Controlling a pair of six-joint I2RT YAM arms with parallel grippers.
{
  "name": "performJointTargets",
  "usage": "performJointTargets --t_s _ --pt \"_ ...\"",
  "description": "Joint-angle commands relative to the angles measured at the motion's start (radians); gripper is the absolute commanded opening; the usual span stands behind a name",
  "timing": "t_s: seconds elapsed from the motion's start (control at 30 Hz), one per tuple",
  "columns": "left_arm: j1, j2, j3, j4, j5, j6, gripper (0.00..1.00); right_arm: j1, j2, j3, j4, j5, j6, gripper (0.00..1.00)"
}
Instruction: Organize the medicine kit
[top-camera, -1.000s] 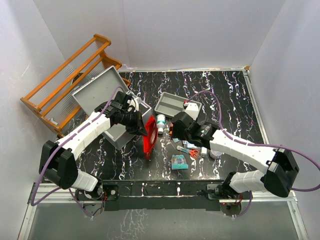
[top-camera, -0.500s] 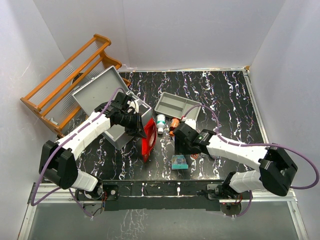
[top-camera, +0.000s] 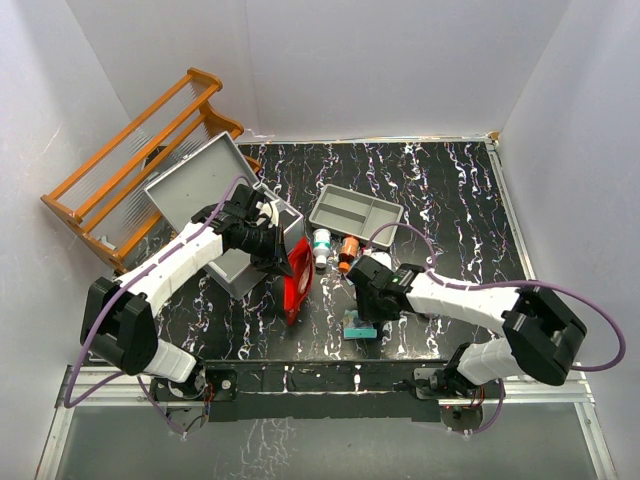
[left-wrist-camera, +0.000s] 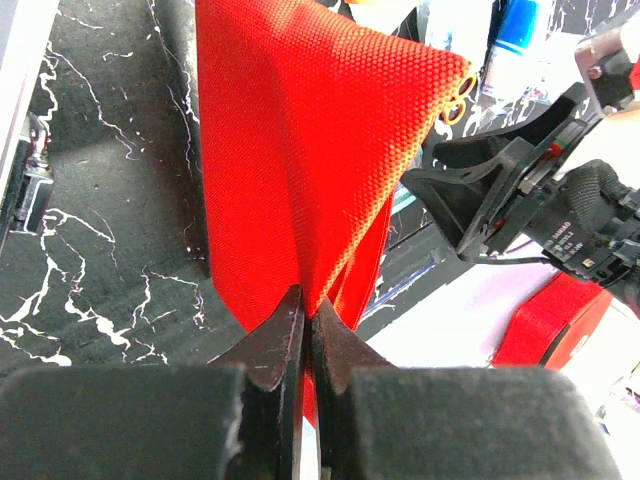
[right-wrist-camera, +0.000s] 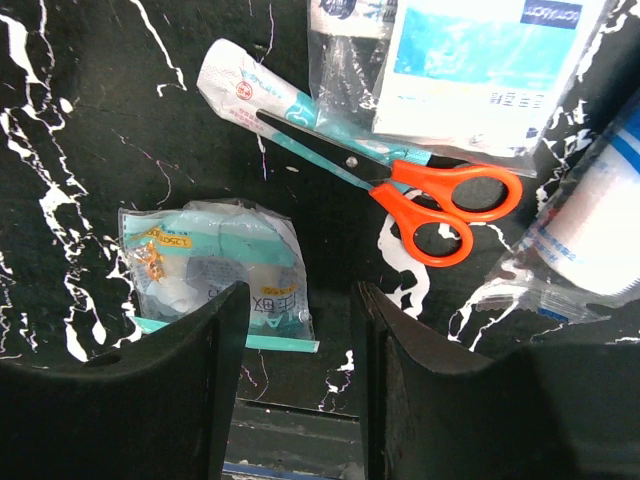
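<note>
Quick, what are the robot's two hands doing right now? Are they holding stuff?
Left gripper: shut on the red pouch.
Right gripper: open, holding nothing, above a packet.

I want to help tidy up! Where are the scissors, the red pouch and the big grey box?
scissors (right-wrist-camera: 392, 176): right wrist view, where the blades meet the orange handles.
red pouch (left-wrist-camera: 300, 150): left wrist view, middle of its fabric.
big grey box (top-camera: 193, 180): top view, on its open lid.
</note>
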Motion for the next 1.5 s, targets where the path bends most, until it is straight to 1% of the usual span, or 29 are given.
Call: performJointTargets --t_s 0.0,0.1,0.17,0.3,0.33,0.4,0.47,0.67,0.77,0.87,1.03,1.17,1.33,1.47 --pt "-0.002 -0.013 -0.014 0.012 0.043 -0.014 0.00 -0.002 0.035 0.003 0.082 -0.005 -0.020 0.42" --pt "-0.002 -0.019 -0.018 0.020 0.045 -0.019 0.00 -0.002 0.055 -0.001 0.100 0.018 -0.004 0.38" --pt "-0.001 -0.022 -0.019 0.024 0.047 -0.021 0.00 -0.002 0.061 -0.008 0.114 0.035 0.006 0.32" --pt "-0.002 -0.023 -0.020 0.028 0.054 -0.021 0.00 -0.001 0.062 -0.033 0.142 0.053 0.018 0.14" --pt "-0.002 -0.024 -0.021 0.030 0.055 -0.020 0.00 -0.002 0.058 -0.040 0.148 0.053 0.021 0.11" --pt "-0.002 -0.027 -0.024 0.032 0.057 -0.019 0.00 -0.001 0.037 -0.047 0.152 0.062 0.030 0.07" --pt "-0.002 -0.033 -0.029 0.036 0.061 -0.018 0.00 -0.001 -0.009 -0.049 0.148 0.082 0.038 0.05" --pt "-0.002 -0.060 -0.039 0.064 0.077 -0.018 0.00 -0.001 -0.256 -0.039 0.178 0.147 0.051 0.05" --pt "-0.002 -0.074 -0.042 0.078 0.081 -0.019 0.00 -0.001 -0.368 -0.041 0.255 0.147 0.045 0.05" --pt "-0.002 -0.074 -0.039 0.088 0.087 -0.028 0.00 -0.003 -0.428 -0.030 0.344 0.127 0.045 0.06" --pt "-0.002 -0.113 -0.029 0.113 0.098 -0.038 0.00 -0.001 -0.428 0.015 0.529 0.049 0.056 0.06" --pt "-0.002 -0.136 -0.031 0.156 0.105 -0.052 0.00 -0.002 -0.395 0.023 0.730 -0.010 0.076 0.06" --pt "-0.002 -0.141 -0.028 0.187 0.138 -0.071 0.00 -0.002 -0.320 0.065 0.811 -0.050 0.065 0.06" --pt "-0.002 -0.143 -0.012 0.171 0.150 -0.070 0.00 -0.002 -0.288 0.043 0.909 -0.103 0.030 0.06"
